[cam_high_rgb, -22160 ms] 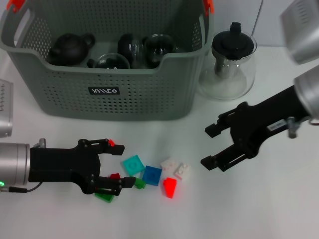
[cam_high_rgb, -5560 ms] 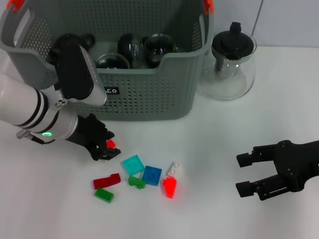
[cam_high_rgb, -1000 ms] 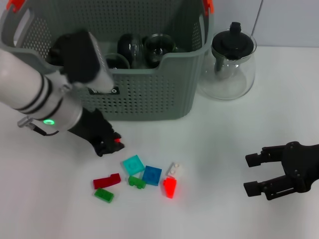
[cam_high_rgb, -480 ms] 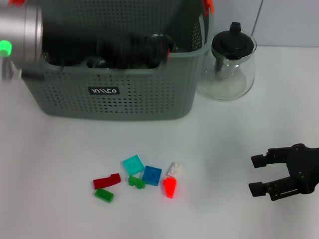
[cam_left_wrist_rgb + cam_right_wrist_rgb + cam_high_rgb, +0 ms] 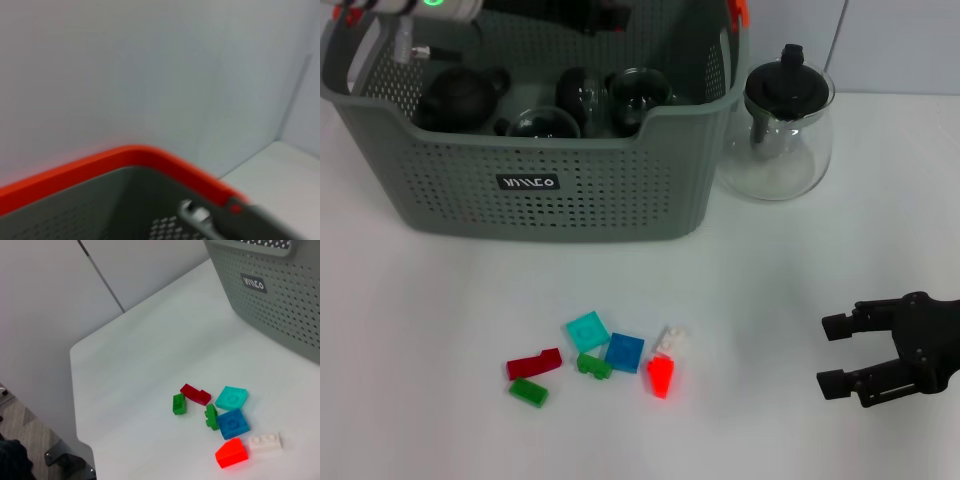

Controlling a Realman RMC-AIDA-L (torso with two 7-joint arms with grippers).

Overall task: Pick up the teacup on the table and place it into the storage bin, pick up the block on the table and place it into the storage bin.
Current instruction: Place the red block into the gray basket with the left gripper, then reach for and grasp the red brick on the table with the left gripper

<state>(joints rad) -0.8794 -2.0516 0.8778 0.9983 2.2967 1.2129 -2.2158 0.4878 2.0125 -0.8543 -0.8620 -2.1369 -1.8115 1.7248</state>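
The grey-green storage bin [image 5: 620, 190] stands at the back left, with glass teacups [image 5: 638, 95] and a dark teapot [image 5: 460, 95] inside it. No teacup shows on the table. Several small blocks lie in front of the bin: red [image 5: 534, 364], green [image 5: 528, 392], teal [image 5: 587, 331], blue [image 5: 624, 352], white [image 5: 670, 340] and orange-red [image 5: 660, 376]. My left gripper [image 5: 610, 17] hangs high over the back of the bin. The left wrist view shows mostly the pale wall, with the bin's orange handle [image 5: 125, 155] and grey side below. My right gripper [image 5: 840, 355] rests open near the table's right front, apart from the blocks.
A glass teapot [image 5: 782, 130] with a black lid stands right of the bin. The right wrist view shows the same blocks [image 5: 231, 397], the bin wall [image 5: 280, 295] and the table's edge with floor beyond.
My left arm rose from the table near the blocks and swung up over the bin to its back. The right gripper has moved further right. The coloured blocks still on the table have not moved, but only one of the two white ones is left there, slightly shifted.
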